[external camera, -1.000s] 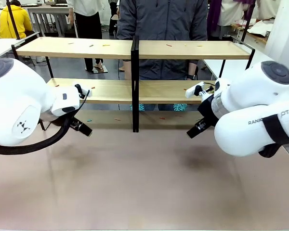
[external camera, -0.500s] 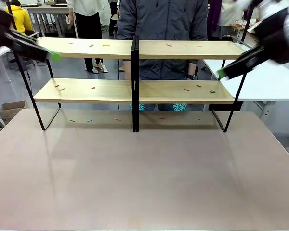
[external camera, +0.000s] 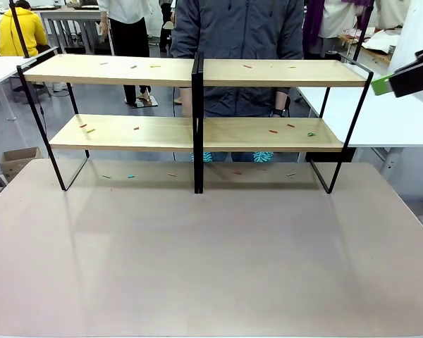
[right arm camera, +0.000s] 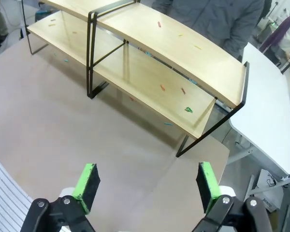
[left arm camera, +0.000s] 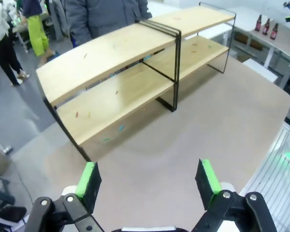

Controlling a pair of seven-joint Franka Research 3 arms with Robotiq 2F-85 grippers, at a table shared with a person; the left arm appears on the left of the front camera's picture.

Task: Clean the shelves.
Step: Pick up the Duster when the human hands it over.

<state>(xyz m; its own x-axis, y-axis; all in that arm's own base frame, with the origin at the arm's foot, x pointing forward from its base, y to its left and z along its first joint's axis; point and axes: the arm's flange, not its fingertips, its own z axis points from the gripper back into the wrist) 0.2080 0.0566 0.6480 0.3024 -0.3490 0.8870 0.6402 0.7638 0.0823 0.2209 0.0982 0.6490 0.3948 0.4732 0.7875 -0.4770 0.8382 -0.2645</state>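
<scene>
Brown table; shelves across upper frame, coloured scraps on boards. Left gripper, right gripper: jaws wide, empty.

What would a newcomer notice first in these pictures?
The wide wooden shelves stand along the far edge of the table, with small coloured scraps strewn over the boards. A person in a dark jacket stands right behind them. The left pincer and right pincer hang open above the table.
</scene>
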